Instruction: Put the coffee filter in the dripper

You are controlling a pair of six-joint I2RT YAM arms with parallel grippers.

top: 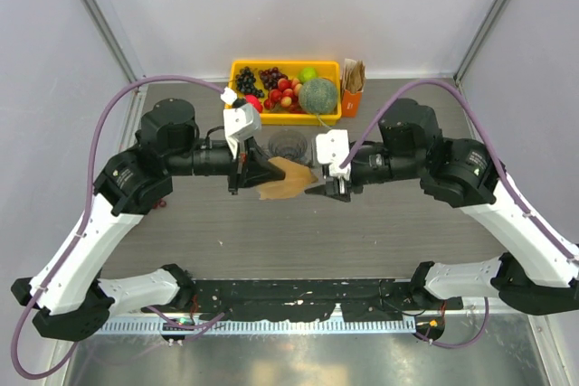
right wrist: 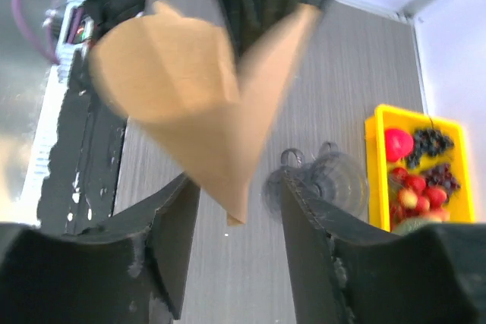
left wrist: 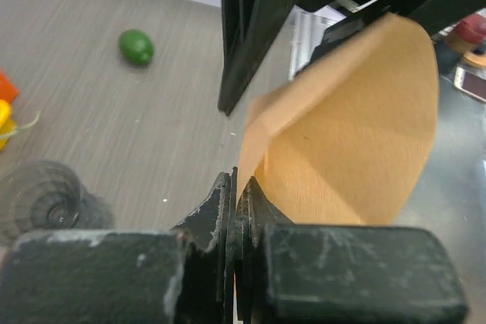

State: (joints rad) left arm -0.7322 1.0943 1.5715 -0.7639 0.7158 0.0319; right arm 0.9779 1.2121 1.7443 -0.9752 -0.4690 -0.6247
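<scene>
White-shelled arms reach in from the near edge of the grey bench (top: 226, 241) and bend towards each other, their black wrists meeting over its middle. Between them, held above the surface, is the coffee filter (top: 285, 183), a tan paper cone. The left claw (top: 262, 174) is pressed together on it. Its wrist camera shows the two fingers (left wrist: 254, 202) closed flat on the folded seam, with the paper fanning up and away beyond them. The right claw (top: 318, 183) faces it from the other side with its jaws spread. In the right wrist view the filter's pointed tip hangs in the gap between the two fingers (right wrist: 304, 218), and neither is clamped on it.

Just beyond the filter, nearer the far side, the dripper (top: 289, 144) stands upright on the bench, a smoky, ribbed, see-through cup with nothing inside it. The filter hangs close to it but apart from it. A small green fruit (left wrist: 137, 46) lies alone on the bench, and only the left wrist camera shows it.

At the far edge is a yellow tray (top: 280, 117) holding dark grapes (top: 246, 80), red fruit (top: 285, 89) and a green melon (top: 317, 95). Just right of the tray, a bundle of brown papers (top: 352, 75) stands in an orange box (top: 351, 103).
</scene>
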